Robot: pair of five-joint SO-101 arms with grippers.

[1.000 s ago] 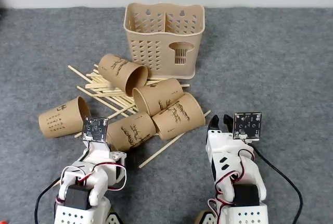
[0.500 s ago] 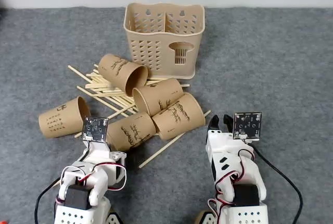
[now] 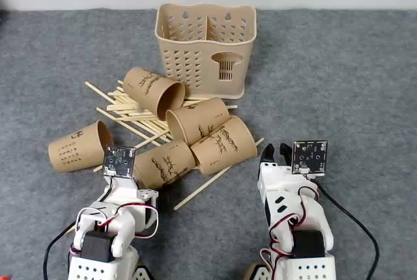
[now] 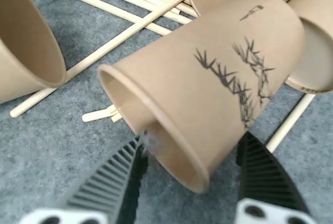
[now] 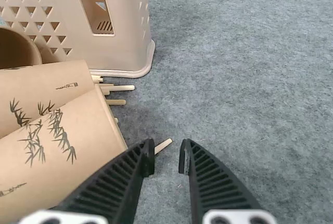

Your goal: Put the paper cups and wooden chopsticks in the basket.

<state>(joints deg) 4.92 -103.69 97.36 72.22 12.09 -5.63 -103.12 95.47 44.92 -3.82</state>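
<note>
The beige basket (image 3: 205,49) stands upright at the back of the grey mat. Several paper cups lie on their sides in front of it, over scattered wooden chopsticks (image 3: 130,114). In the left wrist view my left gripper (image 4: 193,140) is open, with its fingers on either side of the mouth end of a bamboo-print cup (image 4: 218,83). That cup (image 3: 164,163) is the nearest one in the pile. My right gripper (image 5: 166,153) hovers low over bare mat beside another cup (image 5: 52,146). It is open by a narrow gap with nothing in it, and a chopstick end (image 5: 163,145) lies just beyond its tips.
One cup (image 3: 79,146) lies apart at the left. Other cups (image 3: 155,91) (image 3: 197,120) (image 3: 223,144) crowd the middle. A long chopstick (image 3: 218,177) pokes out toward the right arm (image 3: 290,195). Open mat stretches to the right of the basket (image 5: 119,21).
</note>
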